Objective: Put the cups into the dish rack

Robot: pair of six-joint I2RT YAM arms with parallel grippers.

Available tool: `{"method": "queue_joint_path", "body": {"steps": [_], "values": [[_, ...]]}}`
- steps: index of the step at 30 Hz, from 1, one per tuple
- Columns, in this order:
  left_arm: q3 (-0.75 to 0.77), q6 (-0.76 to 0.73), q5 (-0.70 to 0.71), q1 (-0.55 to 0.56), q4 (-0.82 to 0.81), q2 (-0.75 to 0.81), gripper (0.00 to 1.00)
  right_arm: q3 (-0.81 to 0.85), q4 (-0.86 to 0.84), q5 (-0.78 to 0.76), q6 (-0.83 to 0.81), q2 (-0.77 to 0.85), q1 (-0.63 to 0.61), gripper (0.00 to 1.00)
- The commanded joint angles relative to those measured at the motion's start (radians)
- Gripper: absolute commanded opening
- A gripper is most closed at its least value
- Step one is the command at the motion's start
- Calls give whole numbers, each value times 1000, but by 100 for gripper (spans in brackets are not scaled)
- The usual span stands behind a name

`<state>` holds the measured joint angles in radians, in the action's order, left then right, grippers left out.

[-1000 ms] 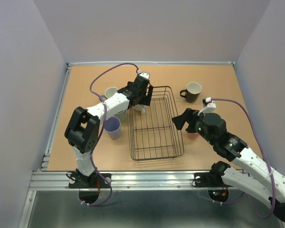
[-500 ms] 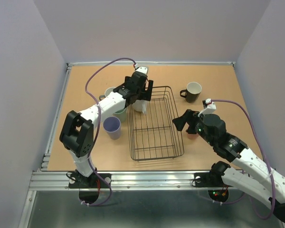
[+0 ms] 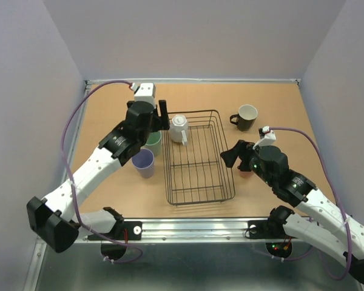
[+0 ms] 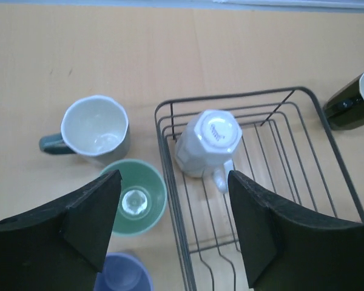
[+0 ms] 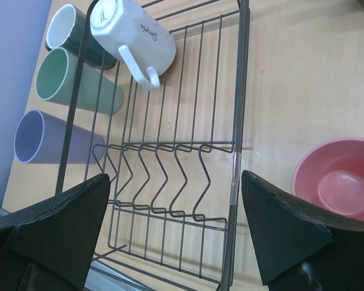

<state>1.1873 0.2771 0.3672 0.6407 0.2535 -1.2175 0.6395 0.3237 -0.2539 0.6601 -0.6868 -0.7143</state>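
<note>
Left wrist: L tool (image 4: 173, 182) fingers apart, empty, left of white mug (image 4: 207, 144), which sits base-up in rack (image 5: 237, 121) far-left corner. R tool (image 5: 175, 179) apart, empty. Red cup (image 5: 340, 182) on tabletop (image 5: 291, 73) beside rack.

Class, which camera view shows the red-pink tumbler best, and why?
Right wrist: the red-pink tumbler stands open-side up beside the dish rack, its inside visible. Top external shows only a sliver under the right arm; left wrist misses it.
</note>
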Motion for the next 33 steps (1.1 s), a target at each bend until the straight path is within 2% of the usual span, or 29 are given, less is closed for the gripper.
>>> {"method": "queue_joint_path", "body": {"steps": [1,5,9,23,29,31,32,33], "values": [[-159,42,-8,1,-11,79,77,-37,-3,-2,4,12,-1,93],[-261,37,-57,1,-62,124,70,-63,-2,7,13,21,-1,93],[-253,36,-48,2,-54,90,65,-81,9,16,16,50,-1,93],[-222,43,7,2,-72,-100,64,-93,64,-2,-2,116,-1,93],[-210,51,33,2,-74,-109,63,-96,63,-1,-5,116,-1,93],[-204,45,42,1,-74,-106,54,-97,63,1,-5,115,-1,93],[-203,43,47,2,-72,-105,46,-98,61,-1,-5,118,-1,93],[-201,42,52,1,-69,-105,43,-100,63,1,-5,118,-1,93]]}}
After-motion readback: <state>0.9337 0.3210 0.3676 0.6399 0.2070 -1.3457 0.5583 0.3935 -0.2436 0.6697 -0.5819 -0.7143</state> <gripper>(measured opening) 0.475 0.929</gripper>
